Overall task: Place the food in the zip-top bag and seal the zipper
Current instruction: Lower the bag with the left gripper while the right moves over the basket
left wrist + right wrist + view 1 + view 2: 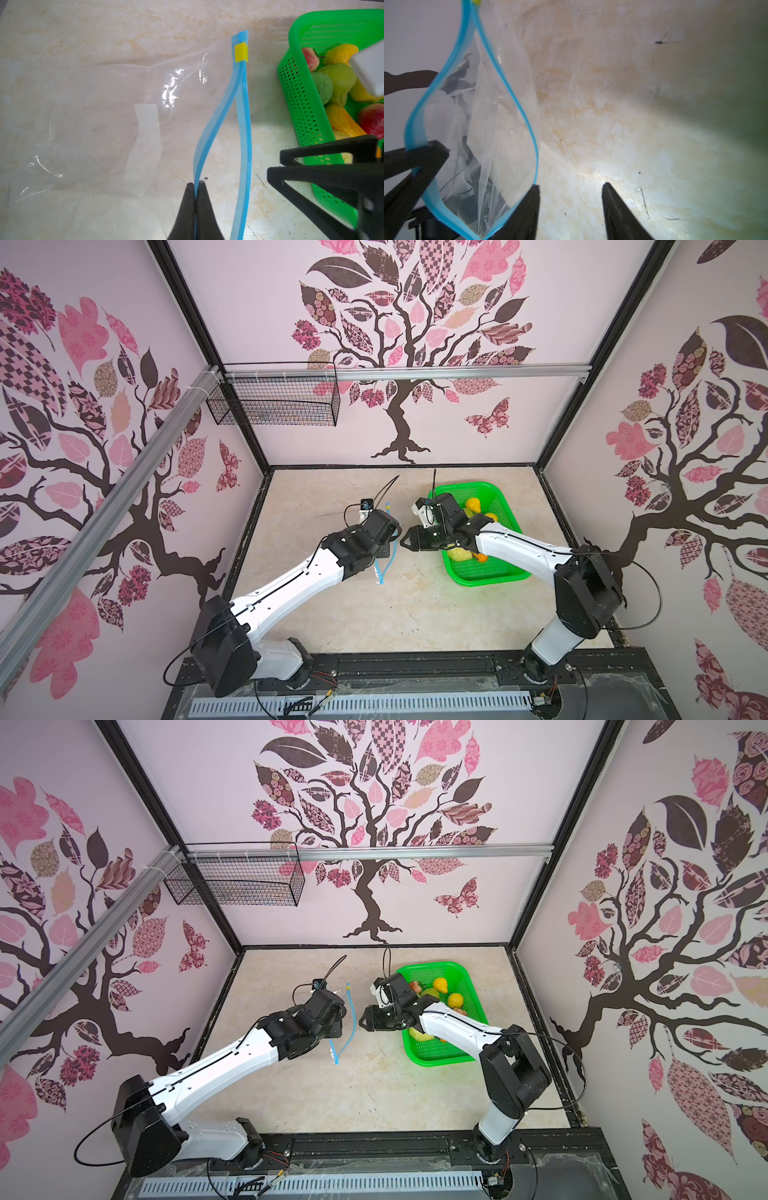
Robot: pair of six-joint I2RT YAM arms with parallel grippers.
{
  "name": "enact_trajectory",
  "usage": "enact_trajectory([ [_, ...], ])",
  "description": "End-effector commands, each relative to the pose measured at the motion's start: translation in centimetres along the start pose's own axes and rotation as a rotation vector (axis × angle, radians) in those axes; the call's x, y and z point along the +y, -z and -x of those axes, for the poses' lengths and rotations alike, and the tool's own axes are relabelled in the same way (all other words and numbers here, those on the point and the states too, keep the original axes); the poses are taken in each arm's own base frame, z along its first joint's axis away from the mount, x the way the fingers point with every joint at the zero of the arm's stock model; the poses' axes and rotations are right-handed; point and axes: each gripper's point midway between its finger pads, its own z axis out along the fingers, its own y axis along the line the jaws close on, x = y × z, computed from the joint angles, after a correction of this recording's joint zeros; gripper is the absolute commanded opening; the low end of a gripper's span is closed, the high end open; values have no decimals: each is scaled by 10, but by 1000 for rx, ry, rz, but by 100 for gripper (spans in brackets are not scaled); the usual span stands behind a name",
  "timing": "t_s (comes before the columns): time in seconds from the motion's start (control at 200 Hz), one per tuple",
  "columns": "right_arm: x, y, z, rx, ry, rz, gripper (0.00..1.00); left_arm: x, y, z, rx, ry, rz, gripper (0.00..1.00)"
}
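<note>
On the desk (124, 31), just beside the green basket (299, 99), the zip-top bag (104, 124) lies with its mouth parted. One lip of the zipper (243, 124) is clamped in the left gripper (195, 185) (yellow slider (241, 52) at the opposite end). The right gripper (571, 185) stands with jaws apart at the other lip. The food (340, 79) sits in the basket.

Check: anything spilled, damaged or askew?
Nothing stands out. The food sits in the green basket, none spilled. The left gripper pinches one zipper lip, holding the zip-top bag open; the right gripper is open beside it.
</note>
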Motion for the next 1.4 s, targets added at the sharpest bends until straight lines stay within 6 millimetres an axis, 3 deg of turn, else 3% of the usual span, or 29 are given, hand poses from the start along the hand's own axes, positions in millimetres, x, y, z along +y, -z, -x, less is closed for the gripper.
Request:
enact_trajectory([
  [0.0, -4, 37, 13, -64, 39, -81, 64, -6, -5, 16, -28, -11, -17, 0],
  [0.195, -44, 89, 29, -168, 0, -236, 71, -17, -17, 31, -2, -7, -114, 0],
  [0.32, -72, 117, 24, -195, 31, -435, 76, -16, -21, 37, 23, 46, -168, 0],
  [0.415, -89, 123, 8, -151, 27, -518, 81, -13, -21, 37, 16, 67, -186, 0],
  [0.515, -91, 118, -13, -119, 3, -477, 89, -8, -21, 34, -4, 108, -190, 0],
  [0.665, -78, 103, -41, -68, -21, -327, 95, -5, -23, 22, 15, 261, -242, 0],
  [0.9, -60, 77, -74, 18, -37, -186, 95, 5, -25, 1, 66, 438, -255, 0],
  [1.09, -29, 58, -96, 79, -18, -106, 94, 19, -26, -20, 62, 541, -269, 0],
  [1.2, -10, 52, -101, 93, -44, -35, 93, 31, -24, -32, 45, 589, -250, 0],
  [1.395, 37, 56, -96, 70, -39, 188, 93, 35, -20, -46, 76, 570, -249, 0],
])
